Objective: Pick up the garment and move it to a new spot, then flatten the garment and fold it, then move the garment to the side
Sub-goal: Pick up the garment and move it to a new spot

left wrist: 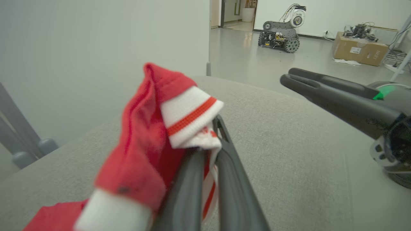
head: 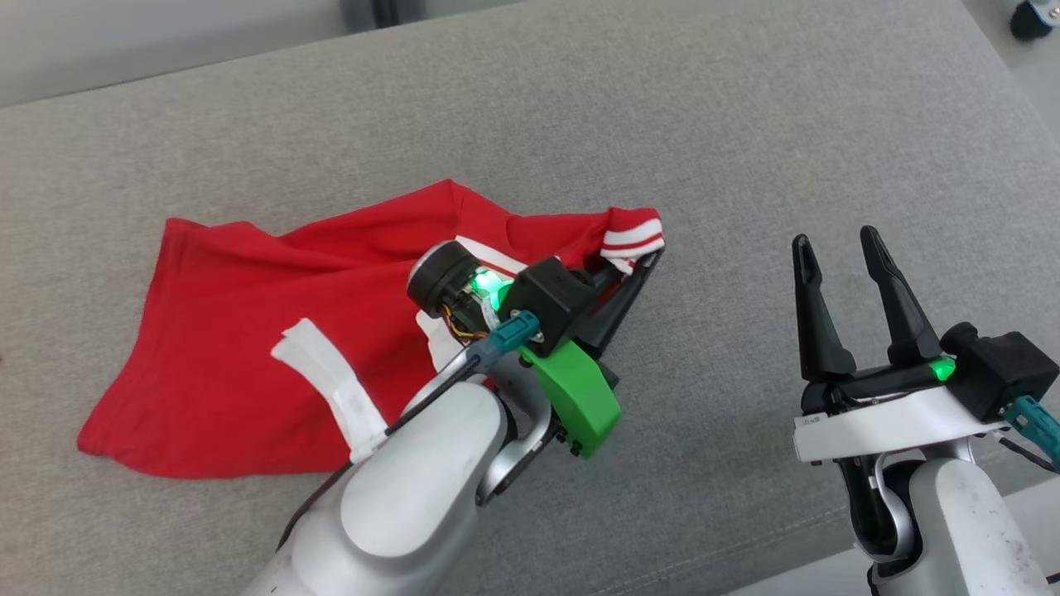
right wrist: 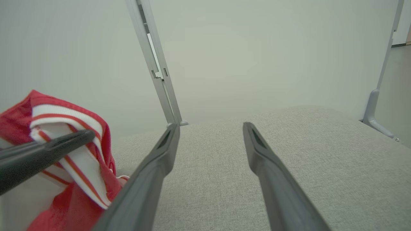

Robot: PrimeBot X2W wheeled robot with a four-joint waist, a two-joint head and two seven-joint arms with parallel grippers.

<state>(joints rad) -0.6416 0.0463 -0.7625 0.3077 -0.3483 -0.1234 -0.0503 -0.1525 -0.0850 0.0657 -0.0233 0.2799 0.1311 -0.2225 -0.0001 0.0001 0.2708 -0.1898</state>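
At the lower right of the head view, the right tool [head: 835, 238] is held with its fingers spread wide and nothing between them, above the grey surface [head: 580, 99]. Toward the centre, the left tool [head: 642, 269] is clamped shut on the striped cuff [head: 633, 236] of the red garment [head: 232, 331]. The cuff is held up off the surface. The rest of the garment lies crumpled across the centre left. It is judged light, thin and limp, so sagging and bunching are to be expected when it is lifted. A second hold is best taken at a hem corner or the opposite sleeve, so that the cloth can be drawn flat.
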